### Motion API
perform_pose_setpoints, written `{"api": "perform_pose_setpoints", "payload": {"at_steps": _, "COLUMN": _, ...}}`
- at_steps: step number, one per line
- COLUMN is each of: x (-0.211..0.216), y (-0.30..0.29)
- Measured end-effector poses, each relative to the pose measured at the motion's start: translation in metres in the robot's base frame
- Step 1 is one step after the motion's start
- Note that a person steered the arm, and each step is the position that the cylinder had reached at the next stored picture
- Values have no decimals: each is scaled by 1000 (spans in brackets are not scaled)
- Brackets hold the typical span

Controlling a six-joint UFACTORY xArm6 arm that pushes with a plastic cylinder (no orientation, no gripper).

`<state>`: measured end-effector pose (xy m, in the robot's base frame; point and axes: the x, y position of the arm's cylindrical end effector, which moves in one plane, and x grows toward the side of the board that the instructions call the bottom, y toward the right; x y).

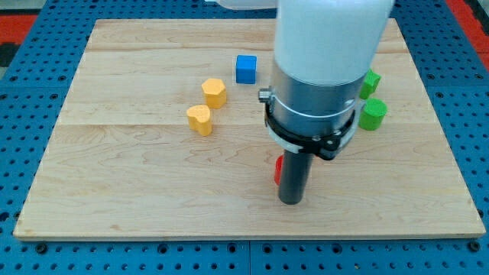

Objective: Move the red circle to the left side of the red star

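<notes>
Resting on the wooden desk (137, 191) just below the middle of the view, my tip (291, 202) is sitting at the end of the dark rod, with the bulky white and grey arm body looming over it and blocking much of the board's upper right. The end effector here is this plain rod, with no jaws to stand apart or together. A sliver of a red block (278, 169) is peeking out at the rod's left edge, touching or almost touching it; its shape is hidden, so I cannot tell whether it is the circle or the star, and only a small bit of a second red block is showing, just right of the rod. Two yellow blocks are lying well to the tip's upper left: one (215, 92) higher up, and a heart-like one (199, 120) just beside it, lower left. A blue cube (245, 69) is sitting above them, toward the view's top. Two green blocks are showing at the arm's right edge, one (372, 82) partly hidden, the other (374, 114) just below it.
</notes>
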<state>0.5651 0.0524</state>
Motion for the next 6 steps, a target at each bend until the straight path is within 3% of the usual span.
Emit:
{"api": "perform_pose_setpoints", "payload": {"at_steps": 2, "x": 8, "y": 47}}
{"api": "perform_pose_setpoints", "payload": {"at_steps": 3, "x": -8, "y": 60}}
{"api": "perform_pose_setpoints", "payload": {"at_steps": 6, "x": -6, "y": 3}}
